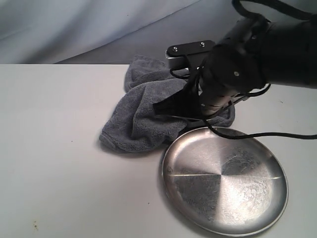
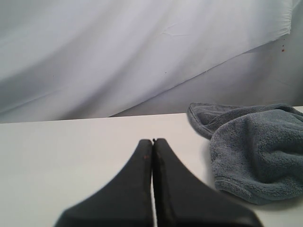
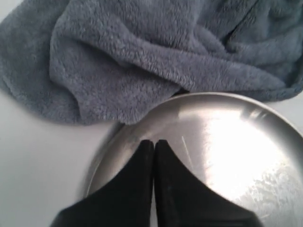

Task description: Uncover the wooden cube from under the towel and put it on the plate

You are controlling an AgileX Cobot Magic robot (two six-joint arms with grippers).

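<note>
1. Exterior view: the towel [image 1: 148,119] lies bunched on the bench [image 1: 59,148], its near edge touching the plate [image 1: 223,183] rim. The right tool [image 1: 161,108] hangs low over the cloth by that rim. No cube in sight; we judge it's under the towel lump, exact spot unknown. Risk: a blind pinch may catch the cube thru the cloth and fling or roll it off.

2. Left wrist view: the left tool [image 2: 152,142] has its tips pressed together and holds nothing. It sits over bare bench [image 2: 71,142], apart from the towel [image 2: 255,151]. Risk is low here, but if it sweeps in w/o spreading it only shoves the cloth, and maybe the cube w/ it.

3. Right wrist view: the right tool [image 3: 154,144] has its tips pressed together w/ nothing between, above the plate [image 3: 227,142] near the towel [image 3: 142,61] edge.
   - It can't grab the cloth till it spreads.
   - Coming down as is, it could hit the steel and skid the plate.
   - Pulling the towel toward the plate could drape it over the plate or nudge it, since cloth and rim touch.
</note>
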